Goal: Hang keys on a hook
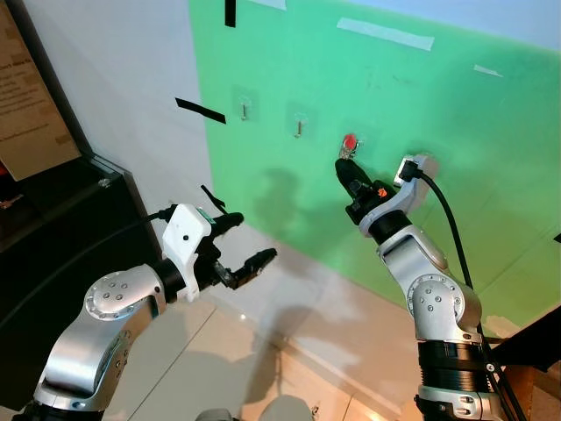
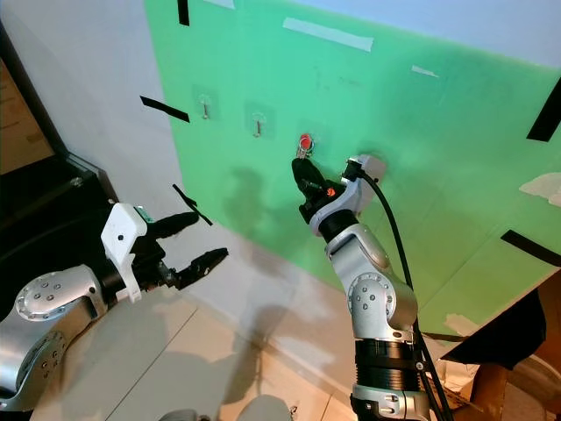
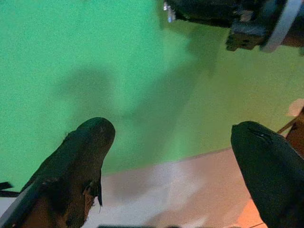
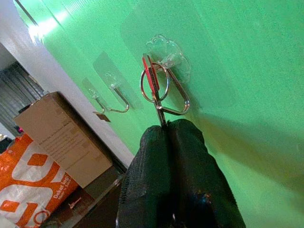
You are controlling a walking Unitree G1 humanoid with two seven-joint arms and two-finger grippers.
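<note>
Keys point(image 4: 154, 90): red tag and metal ring, pinched at the lower end; ring against the clear hook point(image 4: 166, 59) on the green wall point(image 1: 456, 175).
Right hand point(image 1: 344, 167): raised to the wall, fingers closed tight on the keys.
Left hand point(image 1: 247, 241): held low and forward, fingers spread wide, holding nothing.
Other hooks point(image 4: 114, 97): two, further left, bare.
</note>
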